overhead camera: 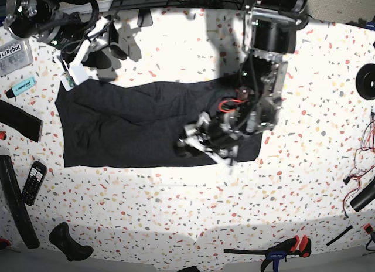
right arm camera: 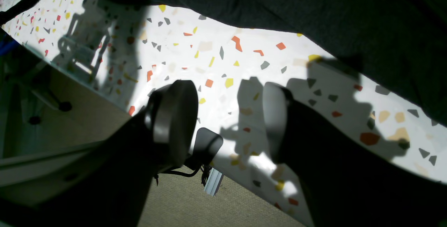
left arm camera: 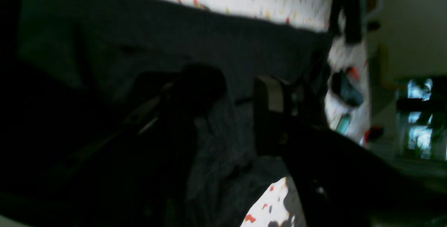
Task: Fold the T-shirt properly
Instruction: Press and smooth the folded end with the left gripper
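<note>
The big, soft, dark grey T-shirt point(overhead camera: 129, 125) lies flat in a long, wide strip on the white speckled bench point(overhead camera: 176, 213). Its plain side faces up.

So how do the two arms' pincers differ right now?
The left pincer is low over the T-shirt, a little right of its middle; the right pincer hangs over bare table beyond the shirt's far edge. The left has dark cloth between its pads, the right only tabletop. Both are open.
</note>
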Available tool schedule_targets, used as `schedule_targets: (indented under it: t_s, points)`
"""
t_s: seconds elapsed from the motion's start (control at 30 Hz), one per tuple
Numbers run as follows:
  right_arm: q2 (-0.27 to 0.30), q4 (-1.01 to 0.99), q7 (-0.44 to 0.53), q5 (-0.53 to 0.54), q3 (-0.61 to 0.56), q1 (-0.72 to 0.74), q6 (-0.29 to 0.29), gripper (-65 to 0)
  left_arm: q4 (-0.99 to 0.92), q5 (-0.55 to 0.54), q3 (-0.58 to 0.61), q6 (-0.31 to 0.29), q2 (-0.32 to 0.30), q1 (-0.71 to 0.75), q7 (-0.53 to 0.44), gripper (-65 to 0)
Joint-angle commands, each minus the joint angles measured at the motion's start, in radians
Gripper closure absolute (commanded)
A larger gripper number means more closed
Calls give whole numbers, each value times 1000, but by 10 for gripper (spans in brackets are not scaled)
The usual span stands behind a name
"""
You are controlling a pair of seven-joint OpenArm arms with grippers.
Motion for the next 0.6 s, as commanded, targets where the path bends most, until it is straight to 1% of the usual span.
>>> schedule_targets:
  t_s: [0.0, 0.13, 0.2, 0.27, 0.3, 0.37, 0.43, 0.5, 0.57]
  points:
    - [8, 19, 19, 13, 6, 0, 5, -329, -4, -19, 18, -15, 8, -47, -29, -279]
    - [8, 19, 19, 13, 6, 0, 5, -329, -76, -18, 77, -15, 9, -131, -57, -279]
    - [8, 19, 20, 13, 6, 0, 5, -329, -95, 1, 92, -15, 9, -178, -55, -279]
    - [8, 19, 20, 13, 6, 0, 5, -329, -96, 24, 97, -15, 8, -220, -31, -279]
    - [8, 19, 20, 13, 6, 0, 5, -329, -96, 24, 97, -15, 7, -240, 3, -279]
    - [8, 19, 20, 13, 6, 1, 5, -329, -95, 23, 97, -22, 8, -279, 102, -279]
    - [8, 19, 20, 13, 6, 6, 5, -329, -92, 23, 97, -66, 8, -309, 209, -279]
    - [8, 19, 20, 13, 6, 16, 5, -329, -91, 23, 97, -86, 7, -326, 305, -279]
    - [8, 19, 20, 14, 6, 30, 5, -329, -91, 23, 97, -105, 5, -327, 366, -279]
